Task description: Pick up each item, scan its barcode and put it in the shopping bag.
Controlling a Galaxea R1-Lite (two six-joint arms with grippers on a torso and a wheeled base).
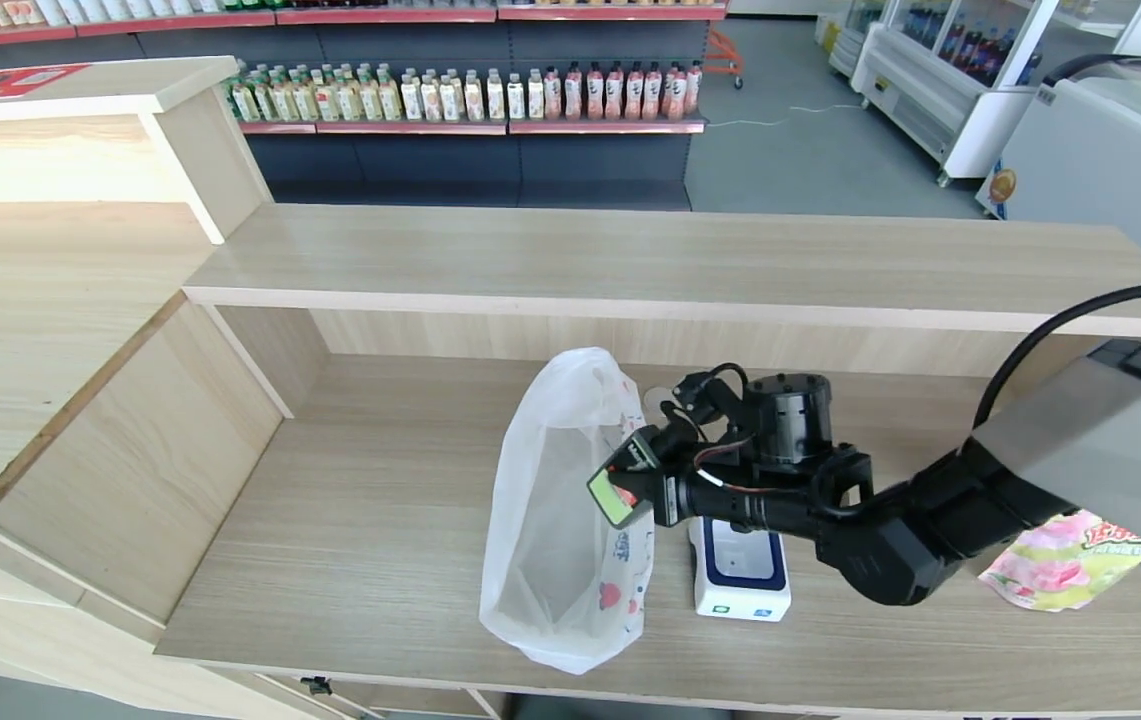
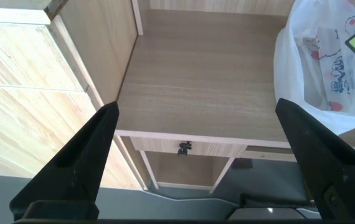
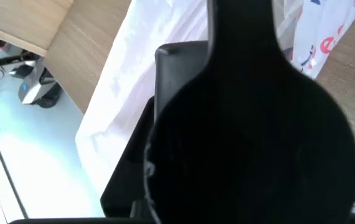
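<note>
**One packet at the bag, one pouch left on the table**

The right tool (image 1: 635,478) is pinching a small, flat, dark-rimmed packet (image 1: 616,497) with a green face. It holds the packet against the upper right side of the white, translucent plastic shopping bag (image 1: 550,540), near its mouth. The bag stands upright on the pale wood-grain table (image 1: 360,530). Just beside it, under the right arm, lies a white scanner (image 1: 742,575) with a dark blue panel. The left tool (image 2: 197,106) hangs off the table's front edge with its fingers spread wide and nothing between them.

As I judge it, the packet is at the bagging step and is not yet released. Whether anything already lies in the bag cannot be told through its cloudy wall. A crinkled pink, green and yellow foil pouch (image 1: 1065,565) rests on the table well apart to the right. It has yet to be picked up, scanned and bagged.

The pouch carries red lettering and the bag has red and dark printed figures. The packet's face has a red patch. All of this print is too small to read.
</note>
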